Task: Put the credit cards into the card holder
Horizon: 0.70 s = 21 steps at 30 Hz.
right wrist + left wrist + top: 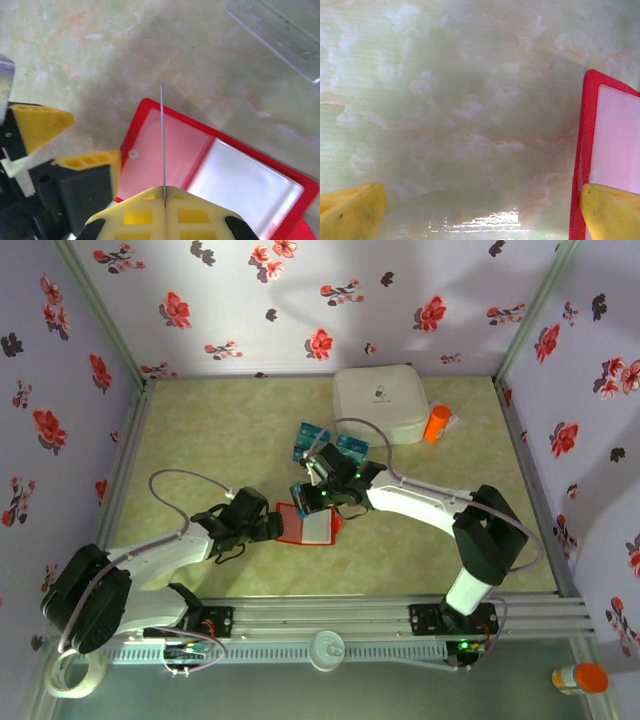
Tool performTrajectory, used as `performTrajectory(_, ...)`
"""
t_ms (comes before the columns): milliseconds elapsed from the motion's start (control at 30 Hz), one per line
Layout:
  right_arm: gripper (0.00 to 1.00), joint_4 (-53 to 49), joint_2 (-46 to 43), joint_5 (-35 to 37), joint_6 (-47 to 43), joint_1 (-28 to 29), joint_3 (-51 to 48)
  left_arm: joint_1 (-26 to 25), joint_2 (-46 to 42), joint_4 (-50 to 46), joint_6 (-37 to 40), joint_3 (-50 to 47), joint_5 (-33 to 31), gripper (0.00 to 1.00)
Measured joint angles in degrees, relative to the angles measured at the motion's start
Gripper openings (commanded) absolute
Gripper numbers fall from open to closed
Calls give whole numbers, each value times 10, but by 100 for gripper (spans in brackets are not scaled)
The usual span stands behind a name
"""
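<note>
Insertion pending, most of task left.
Clenched right jaws hold a credit card (162, 145) edge-on just above the open card holder (240, 180); left jaws released, one finger (610, 212) at its rim. More cards (312, 435) lie beyond the holder.

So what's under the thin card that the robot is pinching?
The open red card holder lies below the card, pinched edge-on by the right end effector. Its near edge is hidden behind the yellow fingers.
</note>
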Motion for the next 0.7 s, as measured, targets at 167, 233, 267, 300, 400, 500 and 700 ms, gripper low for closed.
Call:
performTrajectory(167, 0, 39, 24, -20, 27, -1, -13, 0, -1, 0, 0, 0, 0, 100)
performTrajectory(233, 0, 50, 35, -25, 32, -1, -18, 0, -4, -2, 0, 0, 0, 100)
performTrajectory(267, 0, 54, 40, -28, 36, -1, -21, 0, -5, -2, 0, 0, 0, 100)
performTrajectory(300, 0, 58, 46, -31, 38, -2, -23, 0, -9, -3, 0, 0, 0, 100)
performTrajectory(400, 0, 70, 59, -37, 43, -5, -30, 0, -17, -9, 0, 0, 0, 100)
performTrajectory(500, 0, 81, 66, -45, 49, -11, -35, 0, -22, -14, 0, 0, 0, 100)
performTrajectory(700, 0, 99, 66, -51, 57, -17, -46, -2, -20, -21, 2, 10, 0, 100)
